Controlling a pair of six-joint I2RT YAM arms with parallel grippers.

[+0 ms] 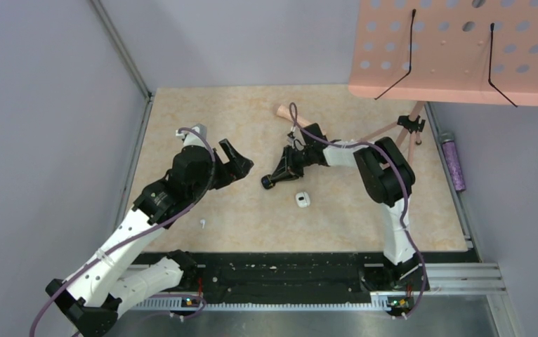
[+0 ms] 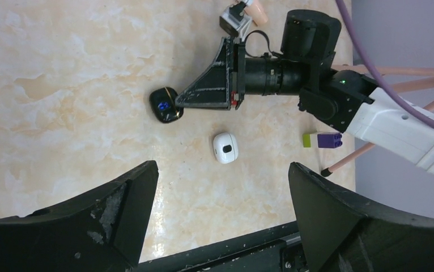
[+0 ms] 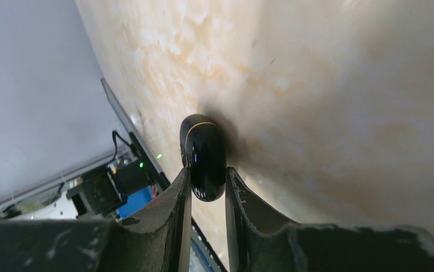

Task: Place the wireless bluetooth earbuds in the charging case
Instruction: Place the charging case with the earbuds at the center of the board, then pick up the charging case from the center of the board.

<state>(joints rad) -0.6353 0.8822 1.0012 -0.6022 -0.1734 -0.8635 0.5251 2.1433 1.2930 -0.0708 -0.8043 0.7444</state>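
My right pincer (image 3: 207, 175) is closed on a small black glossy case (image 3: 202, 153). The two fingers press it from both sides, and it touches the marble-patterned desk (image 1: 252, 112) under it. In the left wrist view this black case shows a blue shine on its upper face. The right arm reaches toward the middle of the desk with the pincer low over the surface.

My left pincer (image 1: 239, 163) is wide open and grips nothing. It hangs above the desk, to the left of the right pincer, and does not touch it.

A white oval case (image 2: 226, 148) with a dark spot lies free on the desk, near the black case on the side toward the arm bases. I cannot tell which of the two cases is the charging one.

One tiny white earbud (image 1: 201, 223) lies alone on the desk, near the front edge, beside the left arm and well apart from both cases. I see only this one earbud.

A small block (image 2: 322, 139) in yellow-green, white and purple lies to the right, near a leg of the pink music stand (image 1: 456, 49).
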